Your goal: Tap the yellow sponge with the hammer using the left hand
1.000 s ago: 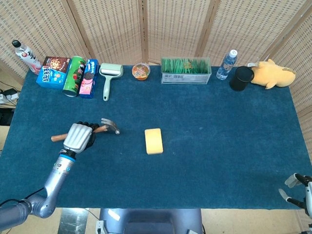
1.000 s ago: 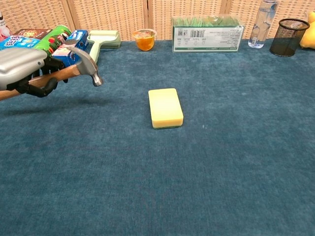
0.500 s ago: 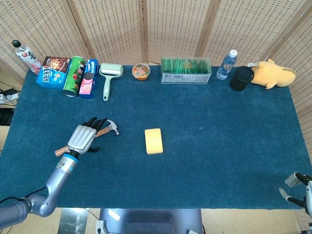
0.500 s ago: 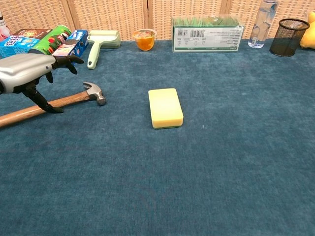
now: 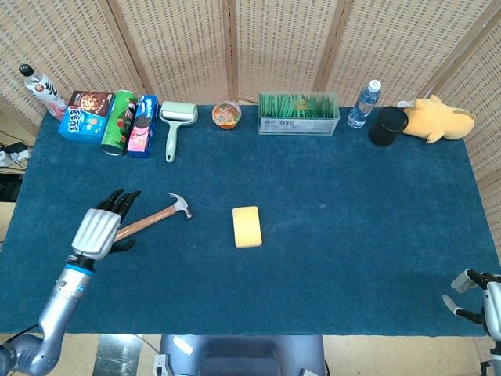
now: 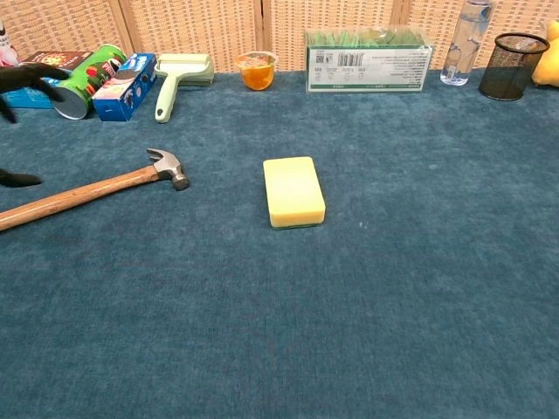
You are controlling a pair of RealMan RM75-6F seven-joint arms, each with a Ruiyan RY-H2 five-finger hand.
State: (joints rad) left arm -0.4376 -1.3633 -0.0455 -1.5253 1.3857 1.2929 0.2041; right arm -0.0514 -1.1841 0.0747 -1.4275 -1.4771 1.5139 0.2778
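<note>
The hammer [image 5: 153,218] lies flat on the blue cloth where a second ago it was lifted in the left hand [image 5: 100,232]; the grip has let go and the hand has drawn back toward the near left, so it now sits over the butt end of the wooden handle with its fingers spread and nothing in them. In the chest view only dark fingertips [image 6: 35,77] show at the left edge, clear of the handle. The hammer's steel head points right toward the yellow sponge [image 5: 246,226], which lies flat in the middle of the table, a short way right of the head and not touching it. Judging from this, either the tap is done and the tool has been set down, or the grasp was lost; the sponge shows no dent to settle it. The right hand [image 5: 477,291] shows only partly at the near right corner, off the cloth, fingers apart and holding nothing. The table [image 5: 360,235] is covered in a blue napped cloth. Along its far edge stand snack boxes [image 5: 86,113], a green can [image 5: 119,121], a lint roller [image 5: 175,123], a small cup [image 5: 226,114], a clear box of green sticks [image 5: 298,113], a water bottle [image 5: 365,103], a black mesh cup [image 5: 387,125] and a yellow plush toy [image 5: 438,118]. Woven cane screens [image 5: 274,47] close off the room behind.
</note>
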